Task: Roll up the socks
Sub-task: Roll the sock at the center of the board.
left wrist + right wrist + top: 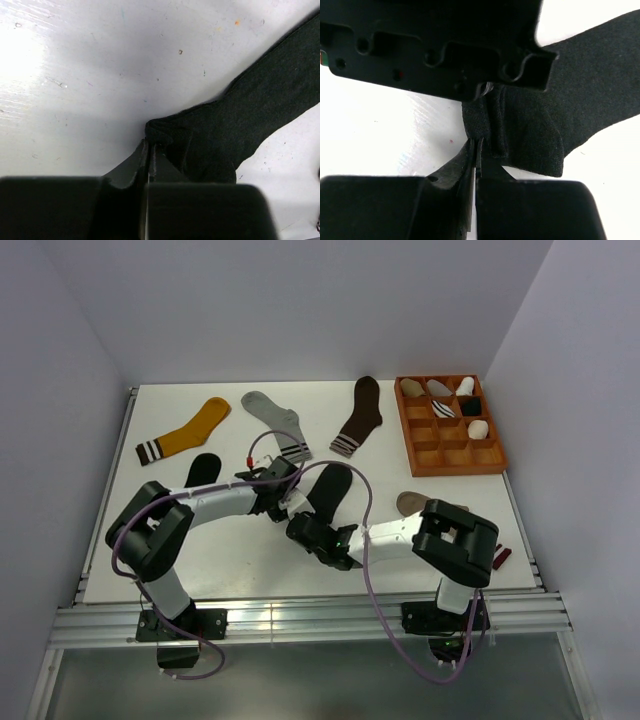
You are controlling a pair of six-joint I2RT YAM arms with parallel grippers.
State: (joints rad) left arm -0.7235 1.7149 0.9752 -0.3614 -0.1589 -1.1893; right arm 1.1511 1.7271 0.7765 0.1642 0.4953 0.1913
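The left end effector point(149, 146) and right end effector point(475, 144) are each pressed together on the near end of the charcoal-black sock point(333, 483), which lies mid-way across the worktop point(225, 555), probably pinching up a small fold to start the roll.

White table point(235, 552), mustard sock point(192, 430), grey sock point(272, 418), brown sock point(362, 415), charcoal sock point(335, 483), wooden tray point(455, 469) far right

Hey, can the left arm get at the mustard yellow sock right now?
Probably not yet: the left gripper is shut on the charcoal-black sock. The mustard-yellow sock lies uncovered with nothing standing in between, so it need only let go first.
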